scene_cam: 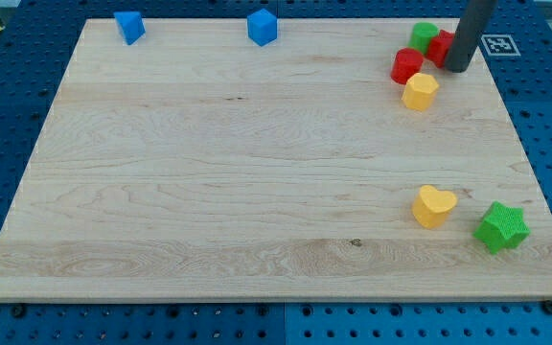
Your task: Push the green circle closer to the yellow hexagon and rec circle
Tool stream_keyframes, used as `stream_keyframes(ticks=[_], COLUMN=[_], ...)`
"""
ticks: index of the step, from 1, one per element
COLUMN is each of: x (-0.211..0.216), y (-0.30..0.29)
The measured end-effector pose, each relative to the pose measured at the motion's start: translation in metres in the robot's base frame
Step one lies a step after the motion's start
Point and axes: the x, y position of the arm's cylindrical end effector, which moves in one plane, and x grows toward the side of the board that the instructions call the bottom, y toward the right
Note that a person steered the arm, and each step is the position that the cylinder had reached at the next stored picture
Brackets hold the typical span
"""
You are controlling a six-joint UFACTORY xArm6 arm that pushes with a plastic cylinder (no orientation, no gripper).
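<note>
The green circle (424,36) sits near the board's top right corner, touching a red block (440,46) on its right. A second red block (407,65), the red circle, lies just below it, and the yellow hexagon (420,91) lies right below that one. My tip (458,68) is at the right of the red block by the green circle, touching or almost touching it. The rod rises out of the view's top.
Two blue blocks stand at the board's top edge, one at the left (129,27) and one near the middle (263,27). A yellow heart (433,205) and a green star (501,227) lie at the lower right. The wooden board (257,172) ends close behind the cluster.
</note>
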Motion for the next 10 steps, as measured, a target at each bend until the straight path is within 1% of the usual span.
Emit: stream_keyframes(ticks=[1, 3, 4, 5, 9, 10], x=[-0.024, -0.061, -0.087, -0.104, -0.104, -0.104], y=[0.004, 0.034, 0.047, 0.047, 0.024, -0.014])
